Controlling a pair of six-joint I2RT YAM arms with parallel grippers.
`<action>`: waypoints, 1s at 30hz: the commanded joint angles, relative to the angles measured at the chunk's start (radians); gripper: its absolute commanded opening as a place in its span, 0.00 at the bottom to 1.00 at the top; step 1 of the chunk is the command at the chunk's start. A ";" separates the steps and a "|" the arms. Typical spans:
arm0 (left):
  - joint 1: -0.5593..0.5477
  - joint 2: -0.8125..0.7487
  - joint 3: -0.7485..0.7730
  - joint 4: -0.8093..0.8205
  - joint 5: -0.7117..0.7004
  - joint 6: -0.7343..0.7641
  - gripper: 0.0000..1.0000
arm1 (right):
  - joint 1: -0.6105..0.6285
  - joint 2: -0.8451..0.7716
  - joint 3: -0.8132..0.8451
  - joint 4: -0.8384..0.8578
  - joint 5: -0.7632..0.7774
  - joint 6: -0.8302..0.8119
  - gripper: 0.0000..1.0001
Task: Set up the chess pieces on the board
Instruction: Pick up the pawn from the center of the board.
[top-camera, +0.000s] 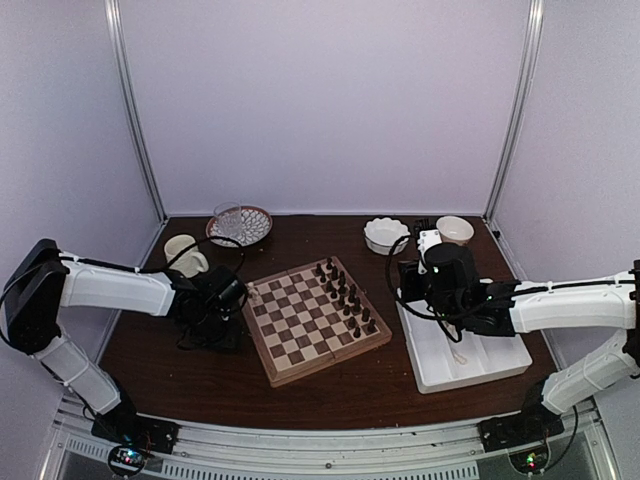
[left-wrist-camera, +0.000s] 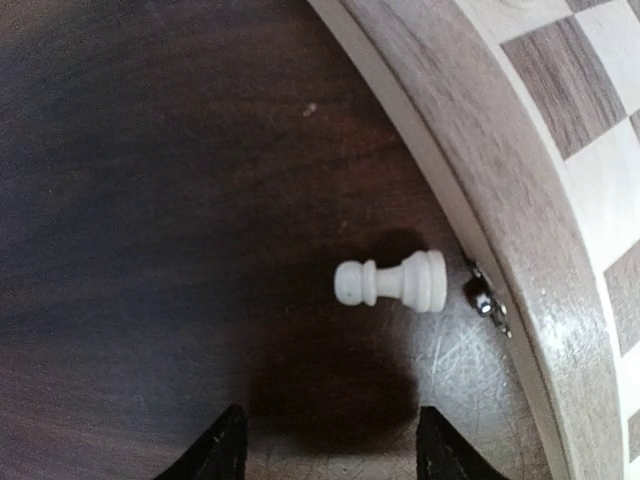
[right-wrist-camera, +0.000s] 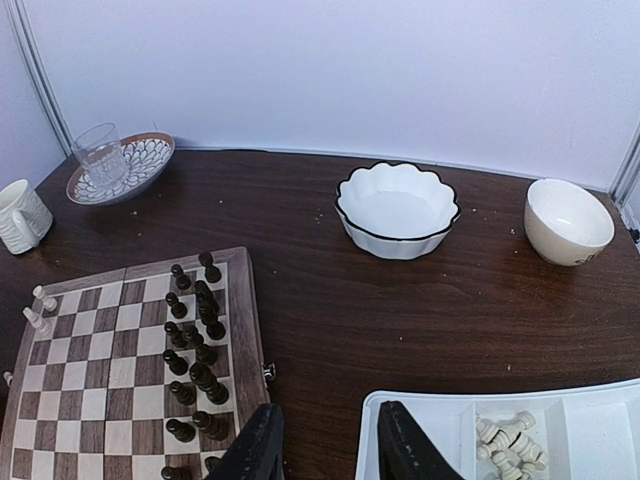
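Where your left hand (left-wrist-camera: 325, 445) hovers open and empty, a white pawn (left-wrist-camera: 392, 281) lies on its side on the worktop (left-wrist-camera: 150, 200) just ahead, close to the board (left-wrist-camera: 480, 180) rim. Your right hand (right-wrist-camera: 325, 445), also open and empty, hangs at the edge of the tray (right-wrist-camera: 590, 420), which holds more white pieces (right-wrist-camera: 510, 440).

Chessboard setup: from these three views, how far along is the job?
Done: the dark pieces stand in two rows on the board; two cream pieces stand at its far left corner. In hand: the left gripper hovers open over a cream pawn lying on the table beside the rim. Remaining: a heap of cream pieces in the tray.
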 joint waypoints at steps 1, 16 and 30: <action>-0.005 -0.001 0.025 0.043 -0.069 -0.048 0.58 | -0.006 -0.009 0.005 -0.003 -0.004 0.000 0.35; -0.005 0.039 0.070 0.116 -0.070 0.039 0.58 | -0.005 -0.003 0.009 -0.004 -0.006 -0.002 0.35; -0.005 0.129 0.104 0.091 -0.058 0.059 0.54 | -0.006 -0.005 0.009 -0.010 -0.007 0.000 0.35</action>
